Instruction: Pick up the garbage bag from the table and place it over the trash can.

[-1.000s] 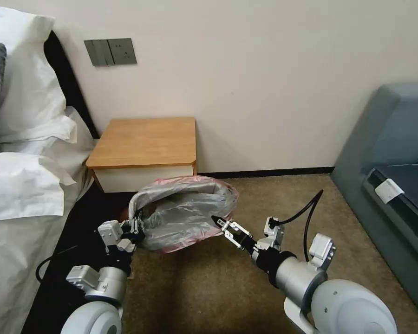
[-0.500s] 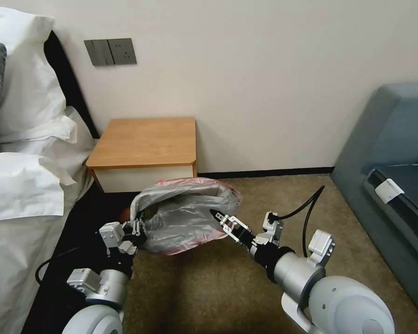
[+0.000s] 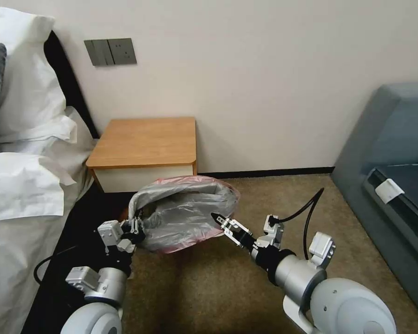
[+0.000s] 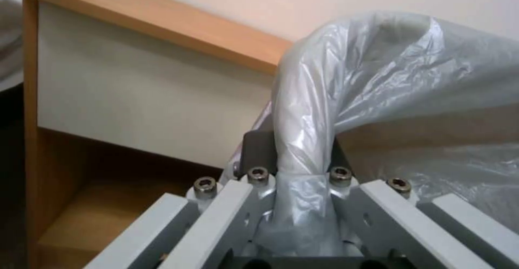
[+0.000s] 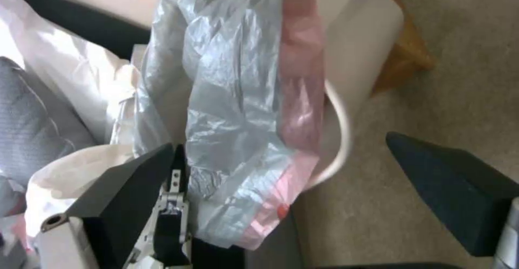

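The garbage bag (image 3: 186, 215), grey crinkly plastic with a pink edge, is spread over the trash can on the carpet just in front of the table (image 3: 146, 141). The bag hides most of the can; its cream rim (image 5: 342, 139) shows in the right wrist view. My left gripper (image 3: 134, 228) is at the bag's left side, shut on a twisted strand of the garbage bag (image 4: 305, 147). At the bag's right side my right gripper (image 3: 218, 219) is open, its fingers (image 5: 135, 179) wide apart, with the bag's pink edge (image 5: 300, 98) hanging between them.
A bed with white sheets and pillows (image 3: 23, 176) runs along the left, close to my left arm. A grey-blue sofa (image 3: 390, 153) stands at the right. Open carpet (image 3: 209, 287) lies between them. The wall is right behind the table.
My right gripper edged a little toward the bag and eased back. The bag's right edge shifted slightly. The left gripper kept its hold.
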You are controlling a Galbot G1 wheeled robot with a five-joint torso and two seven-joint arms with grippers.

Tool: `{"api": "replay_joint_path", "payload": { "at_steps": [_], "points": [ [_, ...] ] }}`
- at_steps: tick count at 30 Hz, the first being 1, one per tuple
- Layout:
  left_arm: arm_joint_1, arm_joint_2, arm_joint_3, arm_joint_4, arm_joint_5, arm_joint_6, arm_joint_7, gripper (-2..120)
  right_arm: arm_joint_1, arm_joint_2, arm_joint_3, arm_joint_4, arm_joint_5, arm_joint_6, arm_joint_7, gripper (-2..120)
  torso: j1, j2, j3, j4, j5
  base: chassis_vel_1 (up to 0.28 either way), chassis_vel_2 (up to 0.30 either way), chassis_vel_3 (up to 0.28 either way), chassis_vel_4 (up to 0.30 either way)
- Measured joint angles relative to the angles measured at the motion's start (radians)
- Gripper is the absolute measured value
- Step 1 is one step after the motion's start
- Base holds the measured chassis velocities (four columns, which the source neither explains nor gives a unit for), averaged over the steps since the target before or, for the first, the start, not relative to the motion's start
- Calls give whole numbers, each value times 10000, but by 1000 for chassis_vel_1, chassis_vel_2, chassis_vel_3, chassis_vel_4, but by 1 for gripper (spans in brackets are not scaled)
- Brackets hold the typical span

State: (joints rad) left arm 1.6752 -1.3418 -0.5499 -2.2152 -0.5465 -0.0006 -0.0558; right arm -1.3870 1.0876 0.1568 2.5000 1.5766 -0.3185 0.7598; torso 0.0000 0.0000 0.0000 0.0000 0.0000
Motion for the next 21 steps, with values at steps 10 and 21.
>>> {"api": "replay_joint_path", "payload": {
  "at_steps": [10,21],
  "points": [
    [-119,53,88,161,0,6,6,5,166,115,-44,0,105,-1,-92,100,0,1,0,0,0,0,0,0,0],
    [-185,84,116,235,0,35,16,5,450,285,-144,0,24,-41,-224,100,0,0,0,0,0,0,0,0,0]
  ]
}}
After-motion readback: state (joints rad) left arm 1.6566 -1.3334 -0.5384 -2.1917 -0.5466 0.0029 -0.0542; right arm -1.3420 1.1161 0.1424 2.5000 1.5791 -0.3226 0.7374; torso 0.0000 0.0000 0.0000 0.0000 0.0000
